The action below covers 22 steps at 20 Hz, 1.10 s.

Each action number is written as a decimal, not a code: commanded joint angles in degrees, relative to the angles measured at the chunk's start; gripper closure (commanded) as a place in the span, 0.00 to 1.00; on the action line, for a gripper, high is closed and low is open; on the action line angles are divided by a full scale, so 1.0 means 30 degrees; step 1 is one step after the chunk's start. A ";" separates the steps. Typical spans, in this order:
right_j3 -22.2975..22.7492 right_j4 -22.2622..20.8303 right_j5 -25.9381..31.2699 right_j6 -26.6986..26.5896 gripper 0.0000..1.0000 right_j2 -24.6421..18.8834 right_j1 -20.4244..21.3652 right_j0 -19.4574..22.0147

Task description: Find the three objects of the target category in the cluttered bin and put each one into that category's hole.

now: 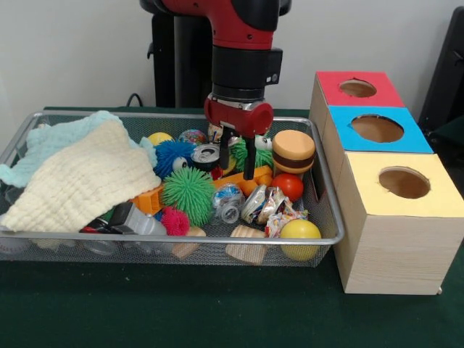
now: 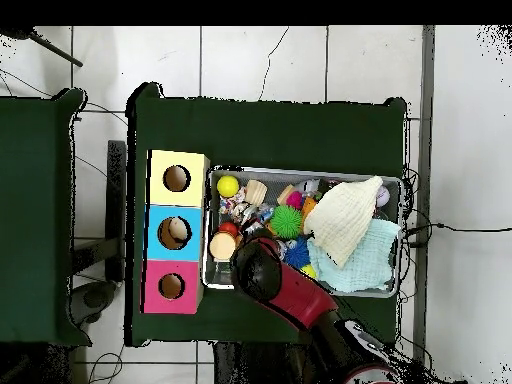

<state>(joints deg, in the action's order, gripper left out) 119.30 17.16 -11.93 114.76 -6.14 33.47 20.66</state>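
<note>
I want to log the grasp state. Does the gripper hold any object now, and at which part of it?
Nothing is held. The gripper is open, its fingers lowered into the wire bin above the clutter, with nothing between them.

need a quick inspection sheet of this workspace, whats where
surface: table with dark green cloth, wire mesh bin beside a wooden box.
job's things: box with three round holes, tops red, blue and yellow; something pale shows inside the blue hole.
clutter: cream cloth over a light blue cloth, green spiky ball, blue spiky ball, toy burger, red ball, yellow ball, crushed can, wooden blocks.
grippers: gripper lowered into the bin, fingers apart, holding nothing visible.
cables: black cables on the floor.
surroundings: white tiled floor, second green table.
</note>
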 commanded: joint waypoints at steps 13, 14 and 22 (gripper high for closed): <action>-0.1910 -0.0463 0.0531 0.2659 0.00 -0.1208 -0.1131 0.0941; -0.1852 -0.0445 0.0509 0.2708 0.00 -0.1192 -0.1084 0.0888; -0.2009 -0.0371 0.0529 0.2752 0.00 -0.1199 -0.1053 0.0775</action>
<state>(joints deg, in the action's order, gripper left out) 118.89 17.00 -11.93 114.76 -6.15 31.83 22.36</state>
